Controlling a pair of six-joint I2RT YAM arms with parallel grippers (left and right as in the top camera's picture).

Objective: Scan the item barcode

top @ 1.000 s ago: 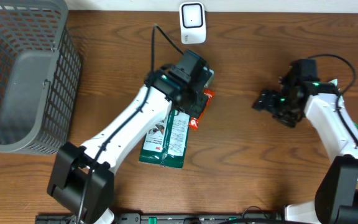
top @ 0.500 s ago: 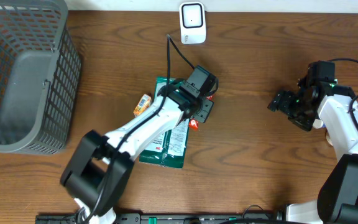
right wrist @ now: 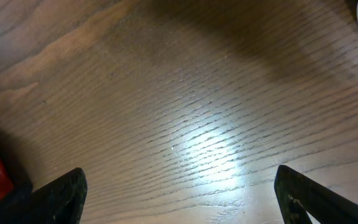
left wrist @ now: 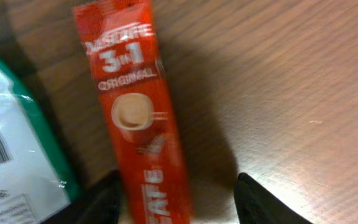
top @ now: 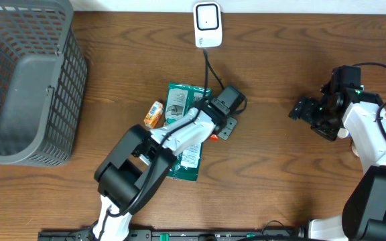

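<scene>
Overhead, we found the grey basket (top: 25,87) far left, the scanner (top: 207,25) at the far edge, and a green packet (top: 178,100) and orange item (top: 154,114) on the surface (top: 280,187). Left wrist: the left hand (left wrist: 179,183) stood half-spread astride the red sachet (left wrist: 135,118), ungripped, beside the packet. Right wrist: the right hand (right wrist: 179,196) gaped wide.

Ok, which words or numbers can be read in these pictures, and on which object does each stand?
"3in1": red stick sachet, in the left wrist view.
"ORIGINAL": same sachet, just below.
Brand line above them: blurred, probably "NESCAFE".
Green and white packet: barcode and print too blurred.
Small orange packet: too small to read.
</scene>
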